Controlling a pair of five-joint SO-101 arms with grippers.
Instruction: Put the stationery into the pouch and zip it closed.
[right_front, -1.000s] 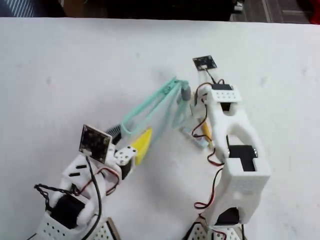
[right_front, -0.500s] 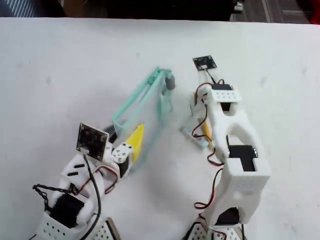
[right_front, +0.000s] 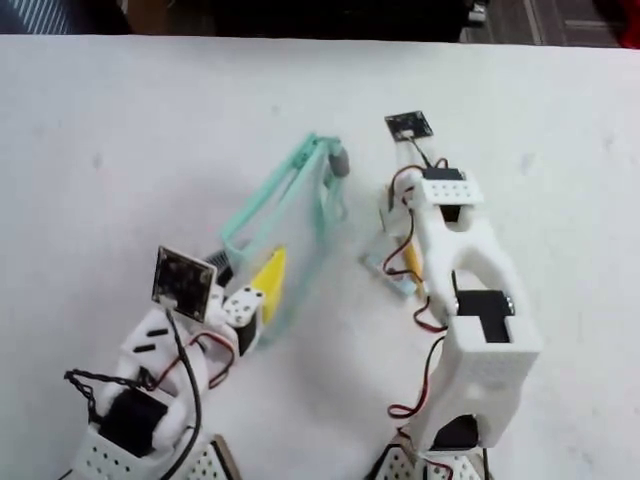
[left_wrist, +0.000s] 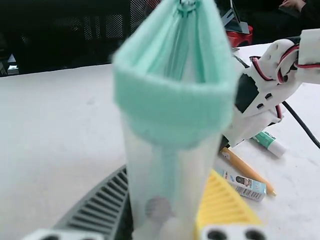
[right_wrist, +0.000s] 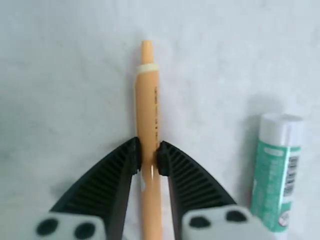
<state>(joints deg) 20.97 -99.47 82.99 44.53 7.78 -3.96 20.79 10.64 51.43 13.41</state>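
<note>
Two white printed arms, wired in red and black

The left arm (right_front: 150, 385) carries a thick black cable (right_front: 187, 365) and a square black camera board (right_front: 186, 280). The left claw (left_wrist: 170, 180) has one yellow and one grey ribbed finger. The right claw (right_wrist: 148, 155) has two black ribbed fingers on white mounts.

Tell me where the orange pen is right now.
The orange pen is clamped in the right claw, with the glue stick beside it, right of the pouch in the high view.

Left arm (right_front: 150, 370) angles forward and low, left tool (left_wrist: 165, 212) clamped on the pouch (left_wrist: 175, 95); right arm (right_front: 470, 290) folds down, right tool (right_wrist: 148, 154) nipping the pen (right_wrist: 147, 90)
</note>
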